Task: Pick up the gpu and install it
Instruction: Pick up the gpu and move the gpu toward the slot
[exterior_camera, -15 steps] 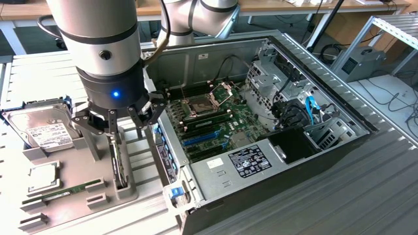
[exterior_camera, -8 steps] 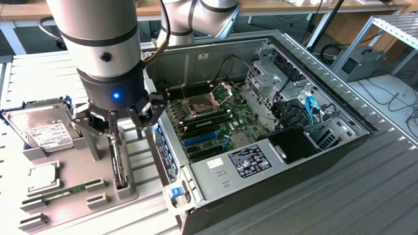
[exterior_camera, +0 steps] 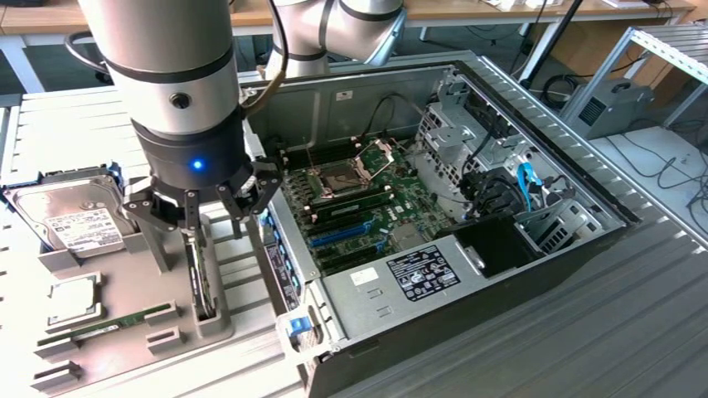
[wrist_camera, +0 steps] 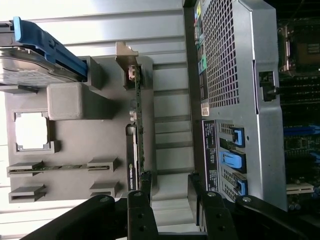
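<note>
The gpu stands on edge in a slot of the grey fixture tray, left of the open computer case in the exterior view. In the wrist view the gpu is a thin green board edge with a black part alongside it. My gripper hangs open just above the card, one finger over the slot line and the other off toward the case. In the wrist view, my gripper has one black fingertip over the card's near end and the other toward the case. Nothing is held.
The open computer case lies at the exterior view's right, with its motherboard and blue slots exposed. On the tray are a hard drive, a square chip and a RAM stick. The case's rear panel is close beside the tray.
</note>
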Available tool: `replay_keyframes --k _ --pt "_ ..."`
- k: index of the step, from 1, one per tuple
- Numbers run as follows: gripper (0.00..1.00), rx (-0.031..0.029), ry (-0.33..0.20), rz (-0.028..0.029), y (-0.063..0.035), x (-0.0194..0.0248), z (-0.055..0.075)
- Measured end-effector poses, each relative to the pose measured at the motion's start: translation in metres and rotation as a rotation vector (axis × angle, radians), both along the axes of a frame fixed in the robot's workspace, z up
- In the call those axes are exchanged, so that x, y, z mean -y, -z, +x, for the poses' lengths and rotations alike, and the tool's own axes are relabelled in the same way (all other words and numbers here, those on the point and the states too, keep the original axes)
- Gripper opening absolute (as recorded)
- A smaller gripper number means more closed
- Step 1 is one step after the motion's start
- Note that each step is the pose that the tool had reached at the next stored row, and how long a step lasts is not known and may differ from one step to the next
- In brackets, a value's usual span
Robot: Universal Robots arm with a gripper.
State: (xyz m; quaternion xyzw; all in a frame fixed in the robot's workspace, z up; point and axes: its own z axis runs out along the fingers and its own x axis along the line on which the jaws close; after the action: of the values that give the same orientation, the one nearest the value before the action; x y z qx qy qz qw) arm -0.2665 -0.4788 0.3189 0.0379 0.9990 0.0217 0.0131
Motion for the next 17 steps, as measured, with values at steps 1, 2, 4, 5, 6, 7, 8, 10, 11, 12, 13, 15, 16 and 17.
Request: replay_keyframes --k 1,2,4,5,6,7,8,10,11,12,13,15,16,17 --pt "0.42 0.0 0.0 0.0 0.0003 0.0 0.0" --pt "0.42 0.0 0.0 0.0 0.0006 0.0 0.0" --pt "0.42 0.0 0.0 0.0 0.0015 0.0 0.0" --pt "0.42 0.0 0.0 0.0 0.0018 0.0 0.0" --pt "0.42 0.0 0.0 0.0 0.0022 0.0 0.0" --pt "0.42 0.0 0.0 0.0 0.0025 0.0 0.0" --pt "0.42 0.0 0.0 0.0 0.0029 0.0 0.0" --pt "0.42 0.0 0.0 0.0 0.0035 0.0 0.0" --pt "0.42 0.0 0.0 0.0 0.0038 0.0 0.0" --pt "0.42 0.0 0.0 0.0 0.0041 0.0 0.0" --pt "0.42 0.0 0.0 0.0 0.0044 0.0 0.0" --pt "0.42 0.0 0.0 -0.0001 0.005 0.0 0.0" --pt "0.42 0.0 0.0 0.0 0.0056 0.0 0.0" --pt "0.42 0.0 0.0 0.0 0.006 0.0 0.0"
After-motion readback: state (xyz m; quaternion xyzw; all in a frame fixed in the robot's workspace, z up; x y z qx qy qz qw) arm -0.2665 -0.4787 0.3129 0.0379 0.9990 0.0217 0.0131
